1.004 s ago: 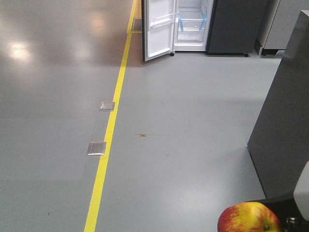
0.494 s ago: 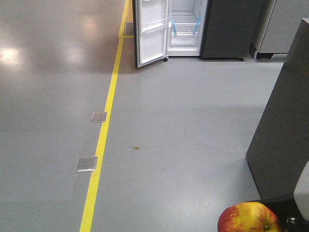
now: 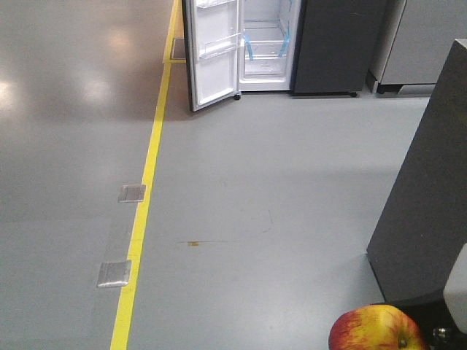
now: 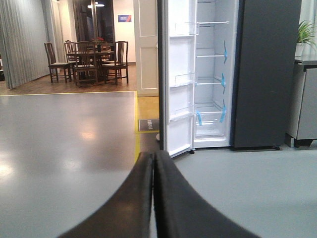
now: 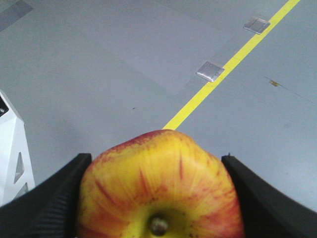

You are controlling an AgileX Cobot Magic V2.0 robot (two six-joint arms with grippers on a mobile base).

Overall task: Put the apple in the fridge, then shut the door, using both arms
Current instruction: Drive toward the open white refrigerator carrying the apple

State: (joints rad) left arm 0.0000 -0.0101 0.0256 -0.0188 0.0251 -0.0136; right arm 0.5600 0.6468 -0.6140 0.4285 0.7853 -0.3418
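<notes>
Grey floor (image 3: 277, 182), yellow line (image 3: 142, 211); right gripper (image 5: 156, 161) tight around apple (image 5: 161, 193), left gripper (image 4: 154, 159) tightly together.

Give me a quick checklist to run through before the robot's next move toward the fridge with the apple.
1. The apple sits between the fingers of the right tool: ok.
2. The door of the fridge is open: ok.
3. The floor ahead to the fridge is free: ok.
4. The left tool is shut and empty, free for the door: ok.
5. Fridge within arm's reach: not ok, it stands far off.
6. Grip firmness: cannot tell.
</notes>
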